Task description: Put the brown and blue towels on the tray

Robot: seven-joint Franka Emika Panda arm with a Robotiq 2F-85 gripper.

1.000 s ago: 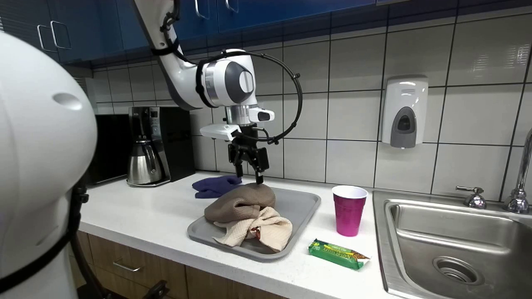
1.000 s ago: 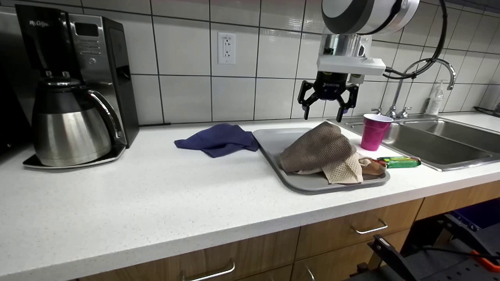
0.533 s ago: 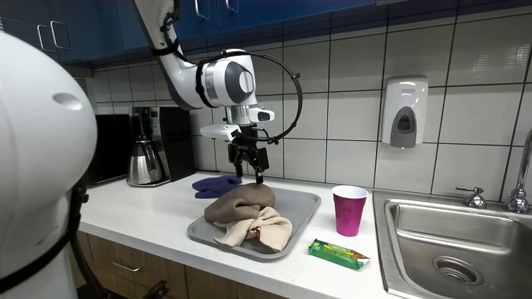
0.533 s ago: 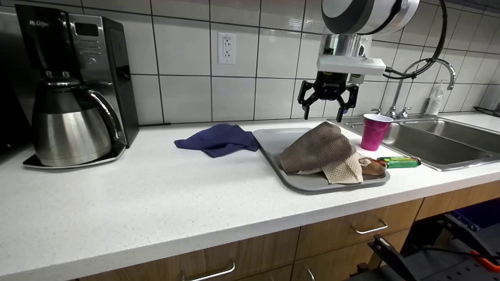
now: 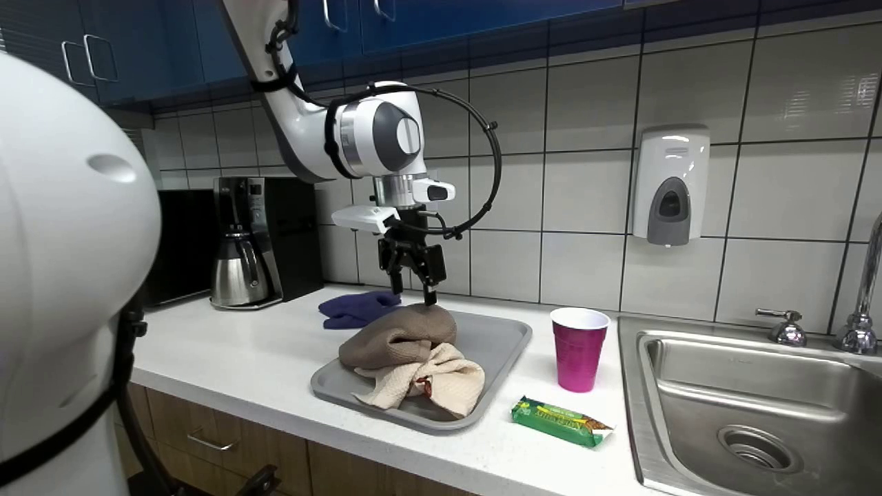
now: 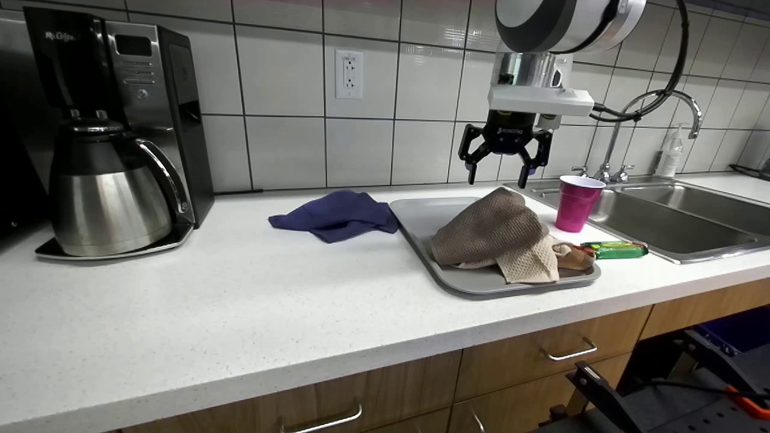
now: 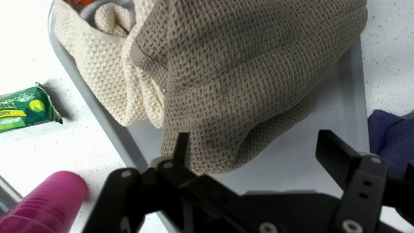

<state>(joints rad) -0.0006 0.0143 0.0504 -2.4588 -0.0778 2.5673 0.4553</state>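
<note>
The brown towel (image 5: pixel 396 337) lies bunched on the grey tray (image 5: pixel 495 341), partly over a beige towel (image 5: pixel 451 379). In an exterior view the brown towel (image 6: pixel 493 231) rises to a peak. The dark blue towel (image 6: pixel 340 218) lies crumpled on the counter, beside the tray's edge and off it. It also shows at the right edge of the wrist view (image 7: pixel 389 137). My gripper (image 6: pixel 497 182) is open and empty above the tray, over the end of the brown towel. In the wrist view the fingers stand wide apart, with towel and bare tray (image 7: pixel 310 155) below.
A pink cup (image 5: pixel 580 351) and a green snack packet (image 5: pixel 561 421) stand between the tray and the steel sink (image 5: pixel 758 386). A coffee maker (image 6: pixel 114 150) stands beyond the blue towel. The tiled wall (image 6: pixel 361 144) runs behind the counter. A reddish item shows inside the beige towel.
</note>
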